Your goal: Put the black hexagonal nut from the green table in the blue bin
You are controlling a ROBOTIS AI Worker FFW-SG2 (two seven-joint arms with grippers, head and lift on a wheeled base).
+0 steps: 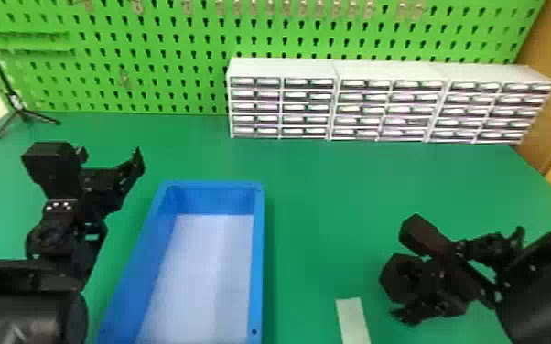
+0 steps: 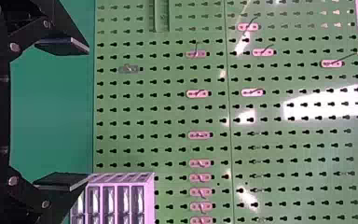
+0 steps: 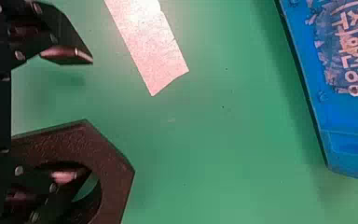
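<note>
Two spread fingers mark the right gripper [image 1: 461, 274], to the right of the blue bin [image 1: 259, 256]; the black hexagonal nut [image 3: 115, 170] is at one of them, outside the bin. Whether that finger passes through the nut's hole cannot be told. A pale strip [image 1: 353, 320] lies on the green table [image 1: 316, 219] between the bin and that gripper. The left gripper [image 1: 110, 158], its fingers apart, is beyond the bin's far left corner. White drawer units [image 1: 283, 68] stand farther back, before a green pegboard [image 1: 151, 41].
</note>
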